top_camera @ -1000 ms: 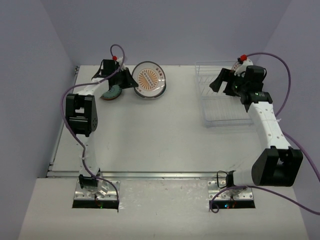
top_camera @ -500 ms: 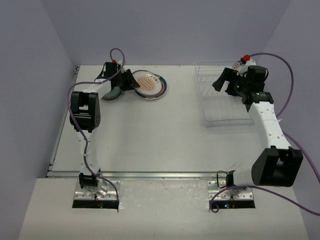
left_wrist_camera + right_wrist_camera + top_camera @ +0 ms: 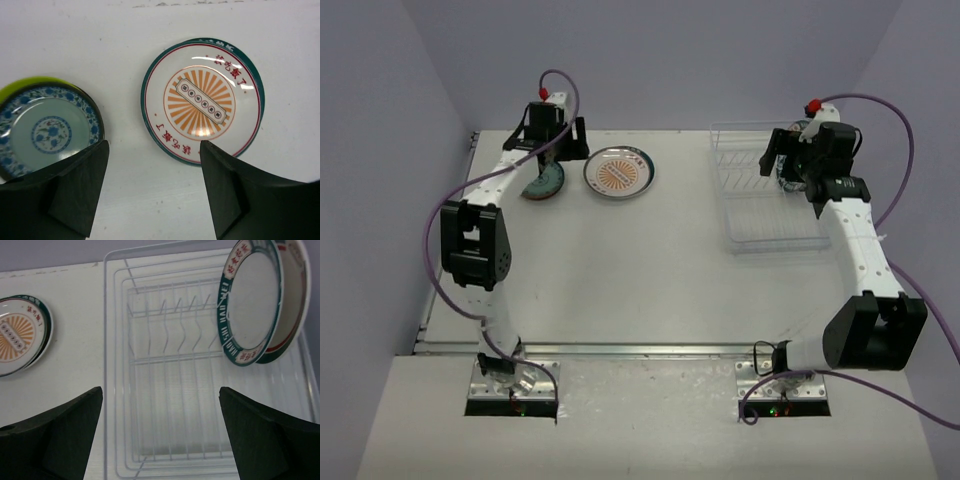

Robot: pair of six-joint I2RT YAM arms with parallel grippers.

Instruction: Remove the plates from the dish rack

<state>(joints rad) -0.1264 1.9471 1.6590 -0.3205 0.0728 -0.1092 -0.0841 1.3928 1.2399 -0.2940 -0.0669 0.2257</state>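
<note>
Hovering with left jaws wide open, empty, between blue-patterned plate stack [image 3: 47, 132] and sunburst plate [image 3: 202, 102], both lying flat on worktop [image 3: 125, 50]. Holding right jaws wide open, empty, above dish rack [image 3: 111, 365]. Judging mostly unloaded; counting two upright plates [image 3: 252, 305] left racked. Working on white worktop, lilac walls [image 3: 650, 60] around.

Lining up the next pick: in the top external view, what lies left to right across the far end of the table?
blue-patterned plate → sunburst plate → dish rack
</note>
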